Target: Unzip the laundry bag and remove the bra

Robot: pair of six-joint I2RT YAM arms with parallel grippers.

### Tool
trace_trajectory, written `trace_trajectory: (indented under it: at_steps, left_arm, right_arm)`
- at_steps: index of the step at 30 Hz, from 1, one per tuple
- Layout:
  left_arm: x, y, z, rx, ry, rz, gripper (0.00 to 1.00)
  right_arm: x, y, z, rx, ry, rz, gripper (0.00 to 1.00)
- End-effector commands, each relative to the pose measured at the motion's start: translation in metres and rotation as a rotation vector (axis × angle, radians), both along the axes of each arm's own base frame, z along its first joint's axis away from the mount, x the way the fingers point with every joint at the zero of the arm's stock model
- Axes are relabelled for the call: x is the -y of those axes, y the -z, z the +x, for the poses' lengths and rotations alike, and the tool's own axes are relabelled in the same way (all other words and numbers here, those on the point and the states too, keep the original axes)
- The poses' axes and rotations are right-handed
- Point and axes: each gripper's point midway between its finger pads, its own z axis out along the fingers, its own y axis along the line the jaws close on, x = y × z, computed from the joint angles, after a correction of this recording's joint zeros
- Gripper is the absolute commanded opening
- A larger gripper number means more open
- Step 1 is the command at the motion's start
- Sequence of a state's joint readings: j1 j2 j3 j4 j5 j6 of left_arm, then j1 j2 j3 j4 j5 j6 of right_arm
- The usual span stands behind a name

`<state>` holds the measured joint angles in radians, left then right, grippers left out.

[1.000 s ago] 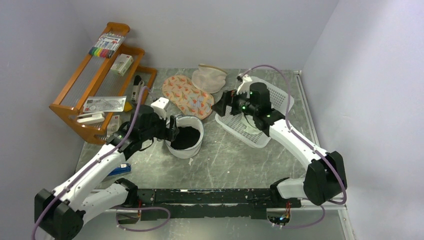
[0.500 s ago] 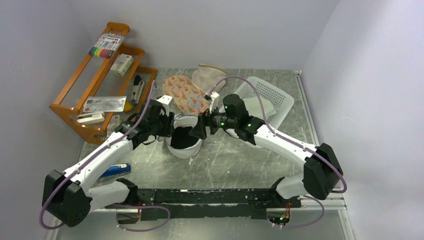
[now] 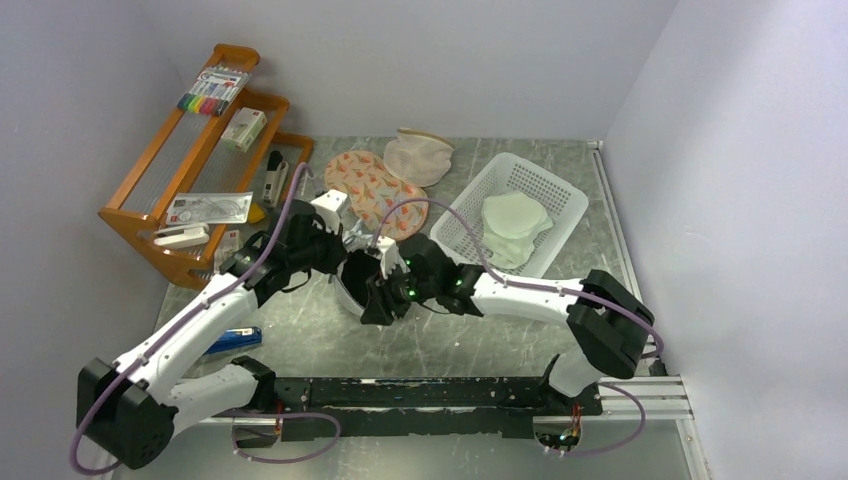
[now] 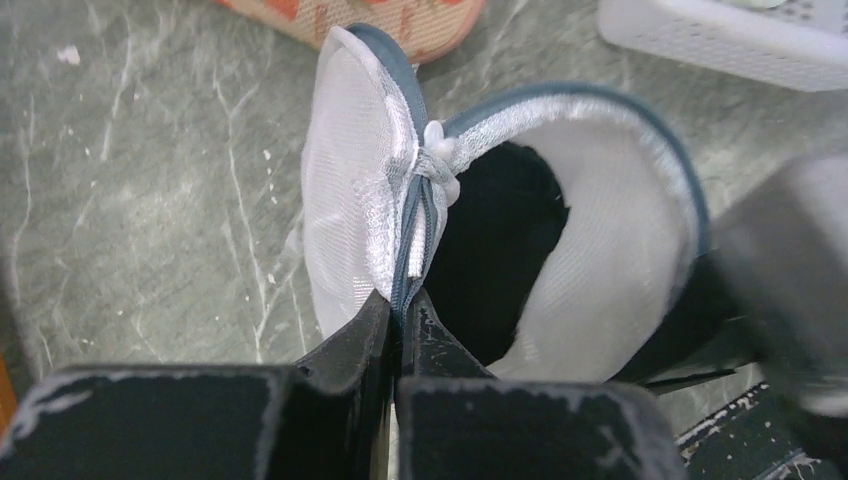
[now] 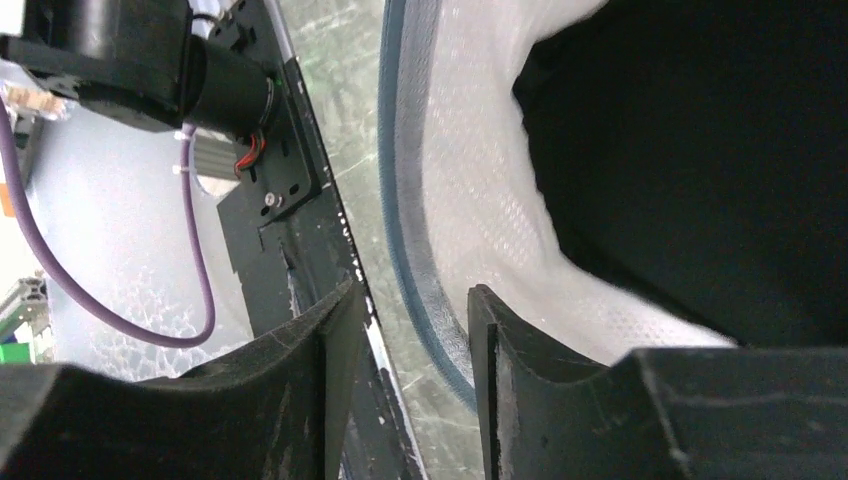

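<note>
Now my right gripper (image 5: 410,300) has swung over from the basket (image 3: 535,172) at two o'clock, its jaws parted around the five-o'clock rim of the laundry bag (image 4: 360,200). My left gripper (image 4: 402,300) pinches the zip seam, and the bra (image 4: 490,240) sits inside.

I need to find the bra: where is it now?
The bra sits inside the open laundry bag, left of centre in the top view, beside the orange floral pouch.

the right gripper (image 5: 412,292) leaves the white basket (image 3: 560,200), swings across the counter (image 3: 470,340) and now sits at the near rim of the laundry bag (image 4: 350,200), fingers apart astride that rim; the left gripper (image 4: 400,300), pinching the zip seam, shifts slightly farther back
</note>
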<state>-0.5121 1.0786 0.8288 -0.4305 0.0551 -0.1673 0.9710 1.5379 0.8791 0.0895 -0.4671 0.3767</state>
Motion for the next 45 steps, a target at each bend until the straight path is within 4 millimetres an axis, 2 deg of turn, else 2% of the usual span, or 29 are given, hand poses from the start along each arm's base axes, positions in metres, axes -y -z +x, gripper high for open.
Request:
trace_trajectory:
  at_steps: [1, 3, 6, 9, 14, 18, 21, 23, 29, 35, 45]
  left_arm:
    - [0.019, -0.04, -0.003, 0.159, 0.128, -0.121, 0.07]
    - [0.025, -0.048, -0.009, 0.207, 0.188, -0.148, 0.07]
    - [0.027, -0.055, -0.016, 0.257, 0.248, -0.15, 0.07]
    - [0.025, -0.06, -0.024, 0.324, 0.306, -0.135, 0.07]
    - [0.027, -0.072, -0.033, 0.423, 0.349, -0.171, 0.07]
    - [0.028, -0.072, -0.035, 0.442, 0.364, -0.179, 0.07]
    - [0.031, -0.07, -0.035, 0.427, 0.375, -0.18, 0.07]
    - [0.033, -0.069, -0.036, 0.417, 0.383, -0.187, 0.07]
    - [0.035, -0.068, -0.036, 0.407, 0.391, -0.196, 0.07]
    - [0.037, -0.065, -0.037, 0.39, 0.398, -0.199, 0.07]
    - [0.04, -0.064, -0.038, 0.377, 0.412, -0.21, 0.07]
  right_arm:
    - [-0.007, 0.012, -0.01, 0.014, 0.003, -0.004, 0.42]
    - [-0.007, 0.015, -0.012, 0.002, 0.003, 0.002, 0.42]
    - [-0.006, 0.007, -0.006, 0.023, 0.047, 0.02, 0.42]
    - [-0.004, -0.013, 0.004, 0.079, 0.103, 0.068, 0.44]
    - [0.003, -0.059, 0.019, 0.196, 0.192, 0.172, 0.55]
    - [0.012, -0.075, 0.035, 0.244, 0.293, 0.197, 0.63]
    - [0.016, -0.071, 0.052, 0.253, 0.391, 0.156, 0.63]
    - [0.017, -0.067, 0.063, 0.253, 0.45, 0.125, 0.59]
    - [0.015, -0.06, 0.082, 0.251, 0.556, 0.118, 0.56]
    - [0.019, -0.056, 0.105, 0.252, 0.696, 0.066, 0.59]
    - [0.012, -0.033, 0.119, 0.239, 0.782, -0.01, 0.68]
